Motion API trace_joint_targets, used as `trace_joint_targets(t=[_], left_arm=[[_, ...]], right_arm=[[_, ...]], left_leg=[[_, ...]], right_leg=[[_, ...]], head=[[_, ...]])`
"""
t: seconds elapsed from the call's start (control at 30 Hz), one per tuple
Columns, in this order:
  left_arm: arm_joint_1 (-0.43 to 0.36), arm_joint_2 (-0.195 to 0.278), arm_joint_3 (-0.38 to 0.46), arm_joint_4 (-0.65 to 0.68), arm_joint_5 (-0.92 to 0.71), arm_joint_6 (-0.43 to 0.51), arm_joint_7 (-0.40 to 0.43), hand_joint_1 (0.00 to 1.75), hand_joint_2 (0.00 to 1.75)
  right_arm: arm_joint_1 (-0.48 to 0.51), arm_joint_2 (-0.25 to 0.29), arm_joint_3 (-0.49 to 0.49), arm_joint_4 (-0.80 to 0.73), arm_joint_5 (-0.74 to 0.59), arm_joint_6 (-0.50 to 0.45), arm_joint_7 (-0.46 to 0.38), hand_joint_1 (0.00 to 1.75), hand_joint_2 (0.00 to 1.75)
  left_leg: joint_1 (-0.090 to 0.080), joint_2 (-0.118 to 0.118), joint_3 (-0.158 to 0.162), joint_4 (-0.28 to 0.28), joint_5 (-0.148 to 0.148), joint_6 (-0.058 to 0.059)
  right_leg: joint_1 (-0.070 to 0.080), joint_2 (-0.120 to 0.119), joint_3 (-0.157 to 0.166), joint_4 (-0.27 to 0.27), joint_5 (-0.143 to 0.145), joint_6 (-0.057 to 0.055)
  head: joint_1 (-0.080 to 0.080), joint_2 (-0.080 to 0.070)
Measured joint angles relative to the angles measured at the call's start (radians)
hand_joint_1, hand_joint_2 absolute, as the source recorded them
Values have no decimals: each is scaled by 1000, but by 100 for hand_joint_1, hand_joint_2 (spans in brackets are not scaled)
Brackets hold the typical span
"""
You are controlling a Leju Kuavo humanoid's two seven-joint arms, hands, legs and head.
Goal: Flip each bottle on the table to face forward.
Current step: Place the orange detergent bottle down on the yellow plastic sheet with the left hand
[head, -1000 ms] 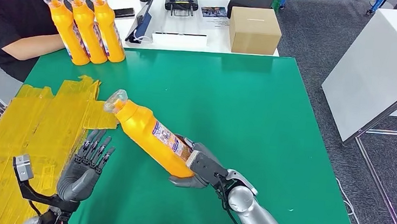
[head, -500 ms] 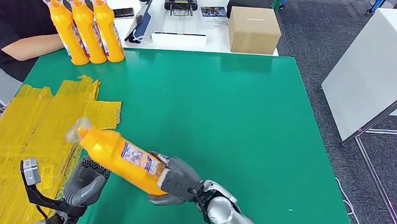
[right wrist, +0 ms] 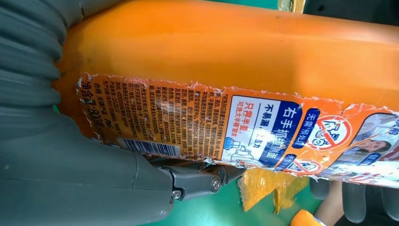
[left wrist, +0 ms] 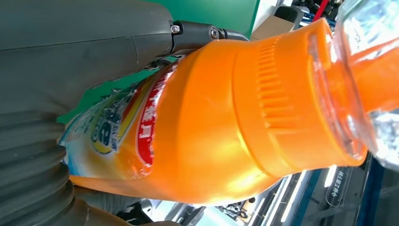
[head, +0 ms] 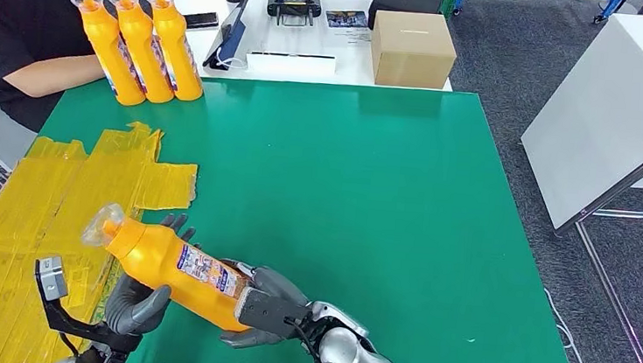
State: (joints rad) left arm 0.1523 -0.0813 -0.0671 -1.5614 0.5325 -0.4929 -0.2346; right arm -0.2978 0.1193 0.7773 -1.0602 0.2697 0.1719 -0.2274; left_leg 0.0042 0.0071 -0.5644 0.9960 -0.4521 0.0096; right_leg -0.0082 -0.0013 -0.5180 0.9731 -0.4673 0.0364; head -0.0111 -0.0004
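orange bottle [head: 174, 265] tilted above near-left edge of green tabletop [head: 404, 206]. right robot hand [head: 267, 310] wraps base end; left robot hand [head: 139, 295] cups beneath mid-body. likely rigid, smooth plastic, slippery; best grip around labelled waist.

Head high, wrists close (sharing bottle [head: 175, 263])

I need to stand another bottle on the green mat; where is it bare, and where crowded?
Bare: the green mat from the cardboard box to its right edge. Crowded: the three bottles at the far left corner, and the near left, where both hands are at the bottle.
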Motion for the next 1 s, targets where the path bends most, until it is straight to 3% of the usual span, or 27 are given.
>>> trace_joint_targets(t=[0.33,0.53,0.67,1.0], left_arm=[[0,0,0,0,0,1,0,0,175],[-1,-1,1,0,-8,10,-2,0,175],[0,-1,1,0,-27,17,-4,175,175],[0,-2,1,0,-82,26,-43,175,175]], right_arm=[[-1,4,6,7,5,3,0,175,175],[-7,49,64,44,16,4,0,175,175],[-29,85,106,93,0,-9,-1,175,175],[-62,100,148,157,-24,-27,-2,175,175]], left_leg=[[0,0,0,0,0,0],[0,0,0,0,0,0],[0,0,0,0,0,0],[0,0,0,0,0,0]], right_leg=[[1,0,0,0,0,0],[1,0,-1,0,0,0],[1,0,-1,0,0,0],[0,0,-1,0,0,0]], head=[[0,0],[0,0],[0,0],[0,0]])
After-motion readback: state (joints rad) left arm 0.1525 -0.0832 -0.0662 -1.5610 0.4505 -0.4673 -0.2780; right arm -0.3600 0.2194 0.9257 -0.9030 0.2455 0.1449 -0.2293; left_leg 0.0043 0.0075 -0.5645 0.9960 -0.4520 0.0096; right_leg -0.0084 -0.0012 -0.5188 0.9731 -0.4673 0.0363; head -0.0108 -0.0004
